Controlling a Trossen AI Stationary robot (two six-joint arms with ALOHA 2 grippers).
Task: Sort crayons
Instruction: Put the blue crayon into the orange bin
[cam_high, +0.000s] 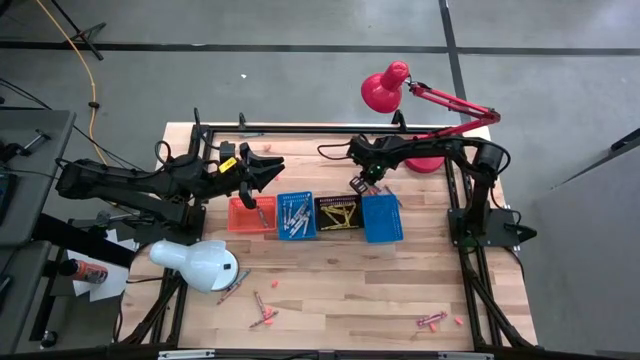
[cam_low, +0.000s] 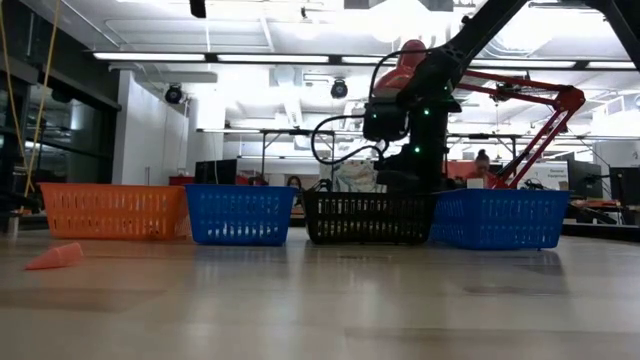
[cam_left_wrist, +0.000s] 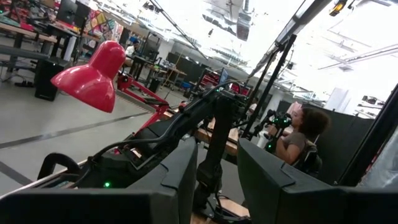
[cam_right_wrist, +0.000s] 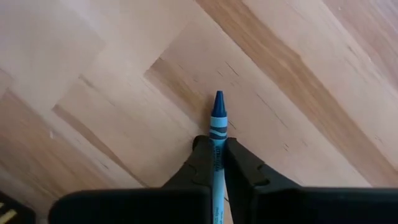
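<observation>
Right end effector (cam_right_wrist: 217, 163): we see it clamped on a blue crayon (cam_right_wrist: 217, 134), tabletop (cam_right_wrist: 298, 74) beyond its tip.
Left end effector (cam_high: 268, 172): we see its fingers spread, nothing between.

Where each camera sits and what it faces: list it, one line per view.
High: overhead, looking straight down on the table, baskets and both arms.
Low: table-top height, looking level at the basket row; one arm behind it.
Left wrist: on the raised left gripper, open, facing the room and red lamp.
Right wrist: looks down at wood; right gripper holds a blue crayon.
High and left wrist share the lamp.
</observation>
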